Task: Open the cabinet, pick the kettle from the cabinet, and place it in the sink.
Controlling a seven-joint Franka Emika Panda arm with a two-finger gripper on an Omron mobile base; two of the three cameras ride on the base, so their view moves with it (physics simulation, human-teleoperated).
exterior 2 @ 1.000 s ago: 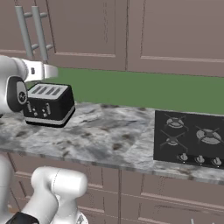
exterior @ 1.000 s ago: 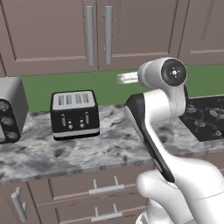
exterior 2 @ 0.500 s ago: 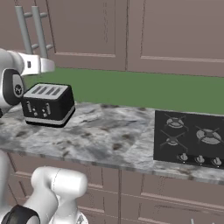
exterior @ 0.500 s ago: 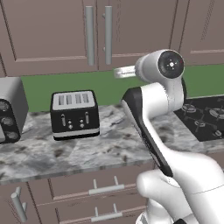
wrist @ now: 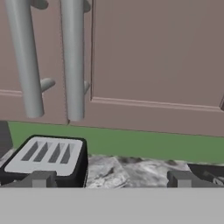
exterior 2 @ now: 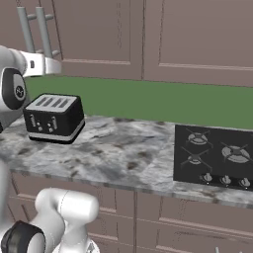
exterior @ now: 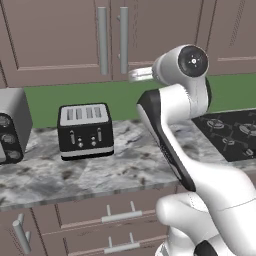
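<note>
The mauve-brown cabinet (exterior: 60, 35) has both doors closed, and its two vertical grey bar handles (exterior: 123, 37) meet at the middle seam. In the hand view the cabinet (wrist: 153, 52) is close ahead, with the handles (wrist: 72, 61) at the upper left. My gripper (wrist: 111, 179) is open with nothing between its widely spread tips. It hovers level with the doors' lower edge, a little right of the handles and short of them. The white hand (exterior: 140, 74) points at the cabinet (exterior 2: 94, 29). The kettle is hidden and the sink is out of view.
A black and silver toaster (exterior: 85, 131) stands on the grey marbled counter (exterior: 125, 170) below the handles. A grey appliance (exterior: 10, 130) sits at the far left. A black stove top (exterior 2: 217, 155) lies to the right. Drawers (exterior: 115, 215) with horizontal handles run under the counter.
The arm has lifted the hand from above the toaster up to the lower edge of the cabinet doors. The gripper stayed open.
</note>
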